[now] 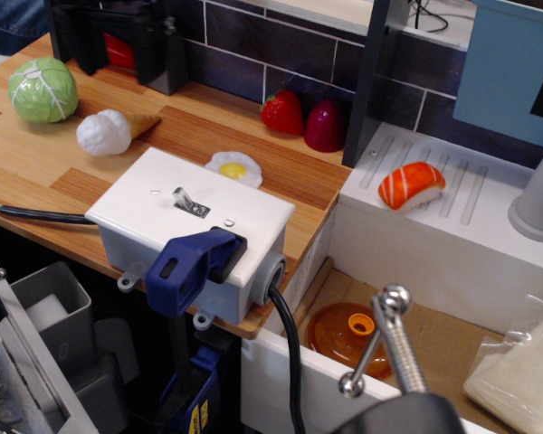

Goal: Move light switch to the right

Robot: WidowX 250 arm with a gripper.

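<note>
**Hovering wide over the far counter**

Hanging at the top left of the view, the gripper (118,41) showed two dark fingers (72,36) spread well apart — open, and holding nothing. A red item (118,51) showed in the gap between them, too hidden to name. Just left of the pincer and a little nearer the camera lay the green cabbage (42,89); below it, on the wooden counter (199,127), the ice cream cone (110,132) lay on its side.

Further out, towards the camera and to the right of the pincer, sat the white box (195,231), well apart from the fingers. On its top the light switch (185,200) stood as a small grey lever, tilted towards the upper left. A blue clamp handle (192,267) gripped the box's front edge, and a black cable (288,362) ran down from its right end.

Beyond the box — a fried egg (233,168), then a strawberry (283,112) by the tiled wall, and far right a piece of sushi (411,184) on the white drainer (452,226).
</note>
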